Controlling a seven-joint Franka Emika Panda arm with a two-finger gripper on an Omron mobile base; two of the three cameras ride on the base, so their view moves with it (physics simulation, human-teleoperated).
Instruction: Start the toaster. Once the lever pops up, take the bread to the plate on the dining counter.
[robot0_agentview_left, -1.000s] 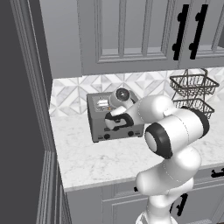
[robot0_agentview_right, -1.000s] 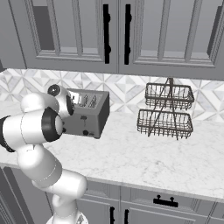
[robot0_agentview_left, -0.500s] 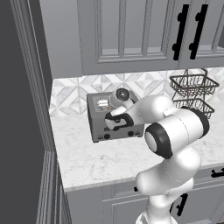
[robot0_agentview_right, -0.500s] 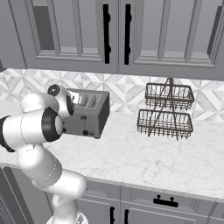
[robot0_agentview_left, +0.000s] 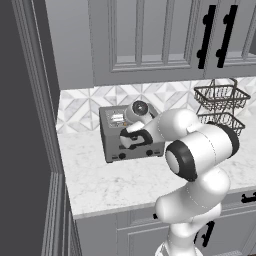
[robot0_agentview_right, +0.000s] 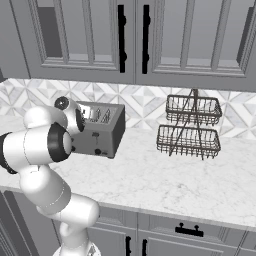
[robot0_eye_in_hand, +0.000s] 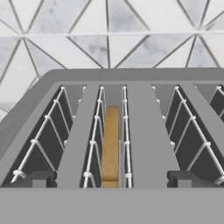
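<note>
In the left base view the toaster (robot0_agentview_left: 131, 135) is seen on the marble bench (robot0_agentview_left: 115, 182), near the wall. In the right base view a wire basket rack (robot0_agentview_right: 191, 127) stands well apart on its right. In the hand view the bread (robot0_eye_in_hand: 111, 146) sits upright in a slot — the hand (robot0_eye_in_hand: 111, 179) is spread fully wide above it, nothing held.

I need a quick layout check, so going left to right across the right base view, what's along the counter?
Robot arm → toaster → two-tier wire basket, standing apart from the toaster on the marble counter.
</note>
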